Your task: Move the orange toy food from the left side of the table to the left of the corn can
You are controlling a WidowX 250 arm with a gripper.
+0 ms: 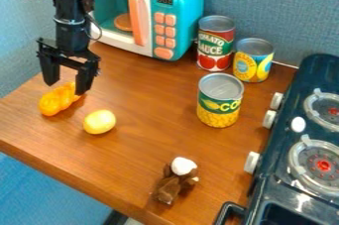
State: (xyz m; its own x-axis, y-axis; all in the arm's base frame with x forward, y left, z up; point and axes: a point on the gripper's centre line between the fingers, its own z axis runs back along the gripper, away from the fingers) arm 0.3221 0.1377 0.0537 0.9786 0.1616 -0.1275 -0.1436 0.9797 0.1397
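Note:
My gripper hangs at the upper left of the table, its two fingers spread apart and pointing down. Just beneath it lies an orange, lumpy object, partly hidden behind one finger; whether they touch I cannot tell. A yellow, rounded object rests a little to the right and nearer the camera. Near the front edge lies a brown object with a white, round part at its top.
A teal and white toy microwave stands at the back. Right of it are a tomato sauce can, a yellow-labelled can and a corn can. A dark toy stove lines the right side.

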